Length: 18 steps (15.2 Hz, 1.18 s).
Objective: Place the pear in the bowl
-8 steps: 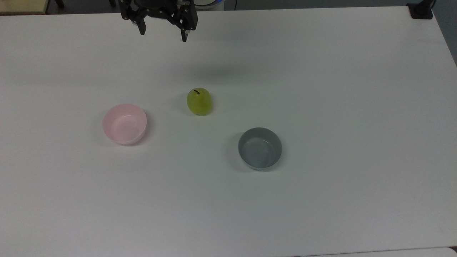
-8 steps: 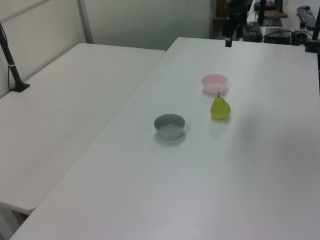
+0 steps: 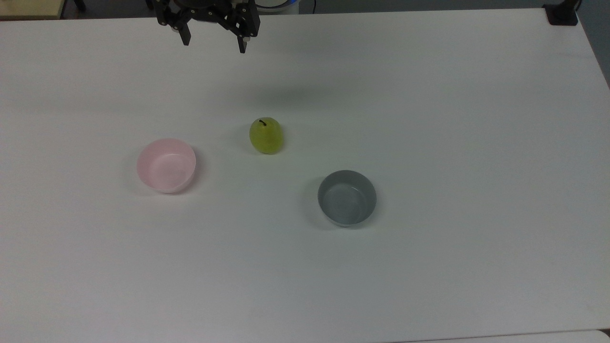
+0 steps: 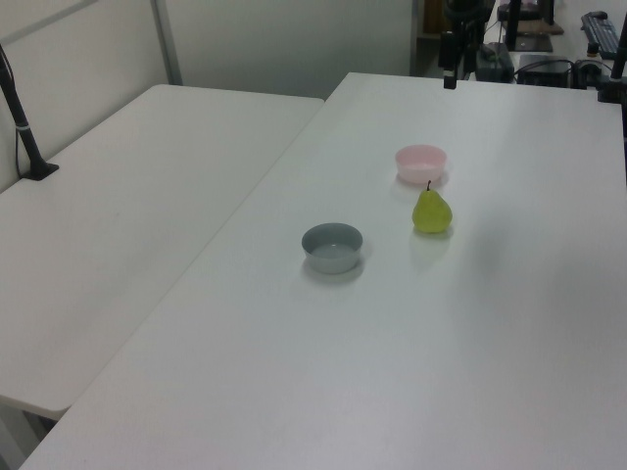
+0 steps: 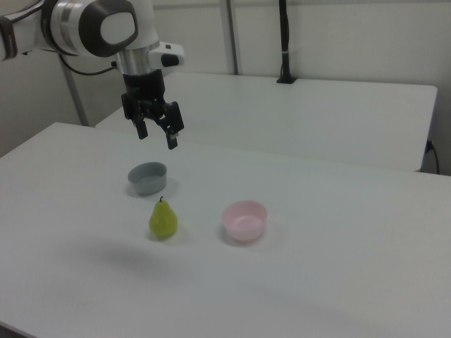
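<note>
Tabletop [image 3: 429, 119] state, near to far as the top view frames it: grey bowl [image 3: 347, 197] sits closest to the top view's bottom edge, straight-sided, holding nothing, apart from everything else. Not the target, so it reads as a distractor. Next back, the pink bowl [image 3: 166, 165] toward the top view's left, shallow, open side up, nothing in it, so the drop is not yet done. Pear [image 3: 266, 135] stands upright on its base between the two bowls and a bit farther back, stem up, touching neither bowl; in the right view it is just beside the pink bowl on the right view's left. Farthest back, the gripper [image 3: 214, 46] hangs high over the far edge of the tabletop, well apart from the pear, fingers pointing down, jaws spread wide with nothing between them. That pose looks like a start or pre-approach hover: wide opening should clear the pear's belly on a top-down grasp. Judgement: task is at the very beginning, and the next move needs a traverse toward the pear and a descent. Risk is the rounded fruit tipping or rolling if one finger touches first.
</note>
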{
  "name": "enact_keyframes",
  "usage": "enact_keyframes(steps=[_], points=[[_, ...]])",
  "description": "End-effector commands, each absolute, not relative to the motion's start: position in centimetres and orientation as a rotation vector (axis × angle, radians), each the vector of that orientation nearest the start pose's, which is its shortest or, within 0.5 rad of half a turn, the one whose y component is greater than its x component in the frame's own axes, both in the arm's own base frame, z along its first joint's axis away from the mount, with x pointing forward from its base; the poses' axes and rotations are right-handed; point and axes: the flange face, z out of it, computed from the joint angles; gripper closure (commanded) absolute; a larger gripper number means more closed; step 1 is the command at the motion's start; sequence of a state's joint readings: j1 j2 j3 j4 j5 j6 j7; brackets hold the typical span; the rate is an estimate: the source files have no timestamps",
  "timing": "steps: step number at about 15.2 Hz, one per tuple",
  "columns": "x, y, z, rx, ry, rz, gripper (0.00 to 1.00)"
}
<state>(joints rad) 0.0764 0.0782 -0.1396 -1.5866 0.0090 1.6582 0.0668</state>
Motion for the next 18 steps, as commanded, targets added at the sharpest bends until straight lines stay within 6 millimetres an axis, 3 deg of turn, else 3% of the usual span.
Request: enact_keyframes(steps=[1,9,14,18], points=[[57.4,-3.1,58.5,-3.133,0.167,0.038,0.00],[58.0,-1.9,57.2,-3.136,0.059,0.042,0.00],[59.0,1.0,53.3,-3.149,-0.096,0.064,0.00],[58.7,1.8,49.3,-3.144,-0.239,0.109,0.00]])
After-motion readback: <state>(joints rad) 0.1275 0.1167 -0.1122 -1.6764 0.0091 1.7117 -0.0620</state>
